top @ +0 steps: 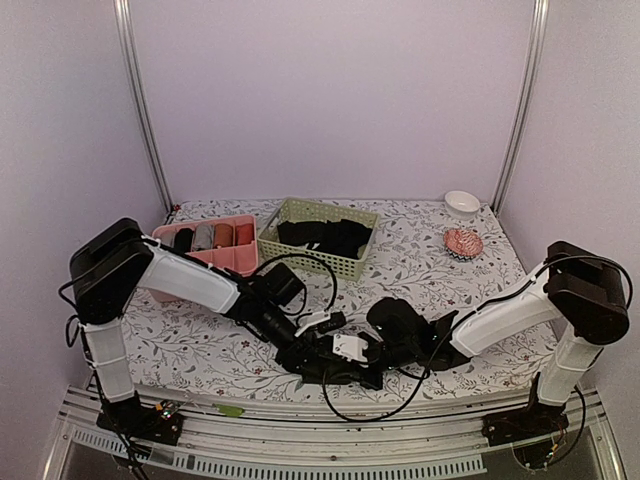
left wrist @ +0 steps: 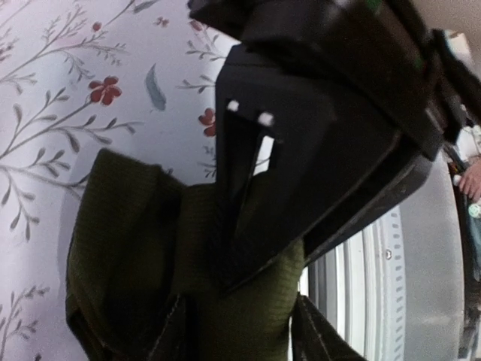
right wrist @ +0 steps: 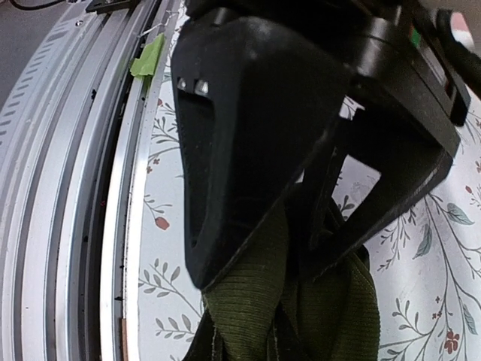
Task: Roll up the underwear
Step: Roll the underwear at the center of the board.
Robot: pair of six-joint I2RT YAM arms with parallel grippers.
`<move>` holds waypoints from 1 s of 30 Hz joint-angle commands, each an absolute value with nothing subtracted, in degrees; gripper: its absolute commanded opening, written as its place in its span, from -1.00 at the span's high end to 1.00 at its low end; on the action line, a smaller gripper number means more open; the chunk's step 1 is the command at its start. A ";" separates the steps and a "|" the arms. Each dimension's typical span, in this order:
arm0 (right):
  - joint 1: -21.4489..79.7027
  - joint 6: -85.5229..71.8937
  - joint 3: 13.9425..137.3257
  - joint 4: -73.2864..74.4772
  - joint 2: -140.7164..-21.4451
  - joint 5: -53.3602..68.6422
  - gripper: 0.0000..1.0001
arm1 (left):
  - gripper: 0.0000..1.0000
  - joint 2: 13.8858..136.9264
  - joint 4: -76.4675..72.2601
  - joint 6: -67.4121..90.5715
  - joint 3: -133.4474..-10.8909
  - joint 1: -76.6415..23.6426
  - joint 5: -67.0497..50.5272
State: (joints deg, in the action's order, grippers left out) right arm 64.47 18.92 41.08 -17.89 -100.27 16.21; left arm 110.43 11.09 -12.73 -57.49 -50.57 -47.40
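The underwear (left wrist: 135, 248) was bunched at the 6 o'clock edge of the desk (top: 430, 265) and was gripped from one side. The left claw (left wrist: 274, 304), brought in from 9 o'clock, was opening around a fold of the dark cloth. The right claw (right wrist: 263, 274), from 3 o'clock, was pinched on another gathered part.

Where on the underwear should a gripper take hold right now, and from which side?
Probably a thick bunched fold, coming down from above to straddle it. The underwear is crumpled on the table by its near edge, showing no flat hem to slide under, only raised folds. The left gripper is opening and the right gripper pinches one such fold.
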 commanded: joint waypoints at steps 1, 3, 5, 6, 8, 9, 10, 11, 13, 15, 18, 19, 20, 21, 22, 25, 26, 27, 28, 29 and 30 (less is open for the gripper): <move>63.68 15.52 40.72 -17.76 -101.67 23.33 1.00 | -0.14 103.10 5.52 -10.97 -50.89 -50.08 -36.18; 62.05 13.11 40.23 -19.25 -102.32 28.05 1.00 | -0.32 98.42 0.66 -10.23 -47.58 -50.01 -32.09; 59.95 9.91 39.73 -20.93 -103.13 32.56 1.00 | -0.41 94.00 -4.16 -10.02 -43.71 -49.95 -28.62; 58.89 8.24 39.58 -21.60 -103.65 34.78 1.00 | -0.43 92.04 -6.44 -10.04 -42.14 -49.98 -26.38; 56.25 4.70 40.12 -21.93 -105.23 39.88 1.00 | -0.49 87.31 -11.26 -10.42 -38.97 -50.01 -21.98; 55.24 2.84 40.58 -21.89 -106.13 42.32 1.00 | -0.52 85.32 -13.00 -10.73 -37.30 -50.13 -19.55; 54.23 0.67 41.11 -21.78 -107.00 44.73 1.00 | -0.56 83.34 -14.95 -11.11 -35.56 -50.13 -18.62; 53.39 -1.08 41.50 -21.75 -107.81 46.83 1.00 | -0.65 81.17 -16.80 -11.69 -33.81 -50.29 -17.73; 52.04 -4.43 42.72 -20.75 -109.60 50.17 1.00 | -0.91 77.01 -20.59 -13.40 -29.54 -51.51 -15.16; 51.06 -7.09 44.56 -18.75 -111.42 53.22 1.00 | -0.92 73.54 -23.09 -15.49 -26.65 -53.44 -12.46; 49.80 -9.86 47.59 -16.03 -114.51 57.87 1.00 | -0.92 70.31 -25.76 -18.23 -23.92 -57.75 -8.42; 49.51 -10.63 48.26 -15.45 -115.43 59.08 1.00 | -0.92 70.02 -26.06 -19.08 -23.41 -59.08 -6.98; 49.28 -11.09 48.79 -15.08 -116.20 59.93 1.00 | -0.92 70.15 -26.11 -19.87 -23.21 -60.54 -5.60; 48.90 -12.08 49.33 -14.70 -117.44 60.93 1.00 | -0.92 70.66 -26.03 -20.58 -23.14 -61.80 -4.33; 48.34 -12.76 50.02 -14.37 -118.38 62.19 1.00 | -0.92 71.64 -26.06 -21.30 -23.15 -63.24 -3.17; 47.02 -15.06 51.16 -14.39 -120.96 64.90 1.00 | -0.91 75.00 -27.38 -23.91 -23.22 -67.24 0.45; 46.63 -15.67 51.35 -14.41 -121.65 65.48 1.00 | -0.90 76.35 -27.70 -24.52 -23.46 -68.15 0.70; 46.28 -16.05 51.55 -14.35 -122.37 66.06 1.00 | -0.88 77.70 -27.76 -25.20 -23.91 -68.72 0.74; 46.05 -16.55 51.66 -14.33 -122.95 66.39 1.00 | -0.85 79.08 -27.73 -25.55 -24.54 -69.22 0.72; 45.79 -16.81 51.74 -14.33 -123.44 66.64 1.00 | -0.82 80.51 -27.62 -25.99 -25.19 -69.59 0.62; 45.65 -16.99 51.73 -14.33 -123.82 66.67 1.00 | -0.78 81.84 -27.52 -26.43 -25.93 -69.99 0.54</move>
State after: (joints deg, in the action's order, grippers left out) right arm 46.44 -14.28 52.38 -18.61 -119.74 65.49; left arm 77.41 -26.00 -22.76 -23.90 -68.07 -2.15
